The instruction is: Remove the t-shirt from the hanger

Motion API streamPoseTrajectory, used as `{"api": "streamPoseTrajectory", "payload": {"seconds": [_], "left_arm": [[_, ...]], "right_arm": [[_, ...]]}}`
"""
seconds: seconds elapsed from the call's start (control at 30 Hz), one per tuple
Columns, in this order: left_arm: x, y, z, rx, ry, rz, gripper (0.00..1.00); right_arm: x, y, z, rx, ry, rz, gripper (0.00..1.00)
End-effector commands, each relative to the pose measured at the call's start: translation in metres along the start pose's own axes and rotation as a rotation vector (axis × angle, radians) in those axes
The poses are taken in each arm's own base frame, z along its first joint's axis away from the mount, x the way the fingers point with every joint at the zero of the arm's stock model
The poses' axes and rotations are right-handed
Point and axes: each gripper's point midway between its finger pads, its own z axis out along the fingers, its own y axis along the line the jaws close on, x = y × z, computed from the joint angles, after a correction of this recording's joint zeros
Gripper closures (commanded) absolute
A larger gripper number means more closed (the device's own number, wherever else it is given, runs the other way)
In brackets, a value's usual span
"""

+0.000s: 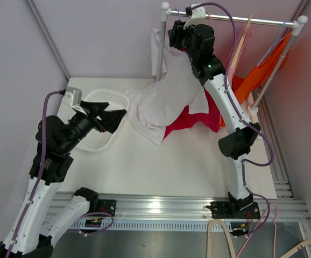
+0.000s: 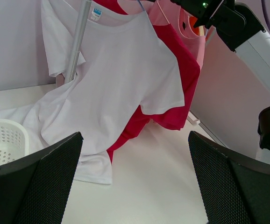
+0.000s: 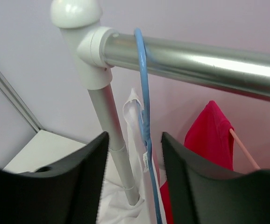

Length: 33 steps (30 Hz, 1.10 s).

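Note:
A white t-shirt [image 1: 169, 97] hangs on a blue hanger [image 3: 144, 121] hooked over the silver rail [image 3: 205, 60] at its left end. Its hem drapes onto the table. It also shows in the left wrist view [image 2: 116, 79]. My right gripper [image 3: 135, 161] is closing just below the rail, its jaws either side of the blue hanger's neck and the shirt collar [image 3: 134, 112]; in the top view it [image 1: 178, 33] sits at the rail's left end. My left gripper [image 2: 135, 186] is open and empty above the table, left of the shirt's hem [image 1: 118, 115].
A red t-shirt [image 1: 198, 119] hangs behind the white one, then pink and orange garments [image 1: 258, 72] on the same rail. A white mesh basket [image 1: 104, 123] stands on the table under my left arm. The rack's upright post [image 3: 109, 130] stands close to my right gripper's left finger.

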Motion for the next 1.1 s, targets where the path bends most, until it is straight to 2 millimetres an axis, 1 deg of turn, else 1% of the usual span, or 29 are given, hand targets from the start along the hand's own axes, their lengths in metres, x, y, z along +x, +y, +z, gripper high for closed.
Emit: {"api": "streamPoseTrajectory", "payload": {"seconds": [0.0, 0.03, 0.07, 0.1, 0.13, 0.17, 0.2, 0.27, 0.33, 0.37, 0.47, 0.6, 0.63, 0.7, 0.73, 0.8, 0.83, 0.9, 0.93, 0.97, 1.03, 1.07], "left_arm": [[-0.002, -0.002, 0.003, 0.022, -0.010, 0.028, 0.01], [-0.003, -0.002, 0.004, 0.020, -0.009, 0.028, 0.00], [-0.003, -0.002, 0.005, 0.020, -0.009, 0.028, 0.00], [-0.003, -0.001, 0.005, 0.016, -0.009, 0.027, 0.01], [-0.003, -0.001, 0.005, 0.015, -0.009, 0.027, 0.01], [-0.002, 0.000, 0.006, 0.011, -0.008, 0.026, 0.01], [-0.003, 0.000, 0.005, 0.009, -0.011, 0.027, 0.01], [-0.004, 0.001, 0.005, 0.005, -0.014, 0.029, 0.00], [-0.004, 0.001, 0.005, 0.002, -0.014, 0.030, 0.01], [-0.005, 0.001, 0.005, 0.003, -0.017, 0.032, 0.00], [-0.003, 0.002, 0.006, -0.001, -0.010, 0.030, 0.00], [-0.003, 0.003, 0.007, -0.001, -0.010, 0.029, 0.00], [-0.004, 0.002, 0.007, 0.001, -0.013, 0.030, 0.01], [-0.004, 0.002, 0.007, 0.003, -0.012, 0.028, 0.01], [-0.005, 0.001, 0.007, 0.003, -0.014, 0.029, 0.01], [-0.006, 0.001, 0.007, 0.003, -0.018, 0.030, 0.00], [-0.006, 0.001, 0.006, 0.003, -0.021, 0.031, 0.00], [-0.009, 0.006, 0.005, -0.025, -0.038, 0.037, 0.00], [-0.007, 0.006, 0.003, -0.026, -0.045, 0.043, 0.00], [-0.010, 0.006, 0.002, -0.025, -0.060, 0.048, 0.00], [-0.009, 0.008, 0.002, -0.035, -0.065, 0.052, 0.01], [-0.008, 0.009, 0.003, -0.037, -0.063, 0.051, 0.00]], "right_arm": [[-0.042, 0.000, 0.001, -0.031, -0.127, -0.005, 0.53], [-0.044, 0.000, 0.001, -0.043, -0.132, -0.001, 0.60], [-0.040, -0.001, 0.004, -0.043, -0.126, 0.011, 0.68], [-0.040, -0.007, 0.005, -0.038, -0.128, 0.016, 0.80], [-0.040, -0.009, 0.006, -0.043, -0.130, 0.021, 0.83], [-0.037, -0.010, 0.008, -0.045, -0.125, 0.032, 0.83], [-0.036, -0.014, 0.009, -0.039, -0.125, 0.035, 0.81], [-0.036, -0.016, 0.009, -0.038, -0.126, 0.041, 0.81], [-0.035, -0.018, 0.010, -0.035, -0.127, 0.040, 0.95], [-0.034, -0.012, 0.010, -0.068, -0.122, 0.039, 1.00], [-0.036, -0.013, 0.009, -0.072, -0.124, 0.043, 1.00], [-0.049, -0.012, 0.003, -0.082, -0.148, 0.043, 1.00], [-0.059, -0.010, -0.002, -0.086, -0.163, 0.041, 1.00], [-0.071, -0.011, -0.008, -0.076, -0.184, 0.040, 1.00], [-0.085, -0.008, -0.016, -0.078, -0.207, 0.029, 1.00], [-0.101, -0.005, -0.027, -0.074, -0.236, 0.017, 1.00], [-0.116, -0.003, -0.037, -0.073, -0.261, 0.001, 1.00], [-0.130, 0.003, -0.048, -0.083, -0.285, -0.007, 1.00], [-0.143, -0.001, -0.057, -0.051, -0.307, -0.008, 1.00], [-0.144, 0.001, -0.061, -0.037, -0.301, -0.021, 1.00], [-0.148, -0.003, -0.068, -0.002, -0.294, -0.030, 1.00], [-0.148, -0.011, -0.074, 0.052, -0.274, -0.027, 1.00]]}}
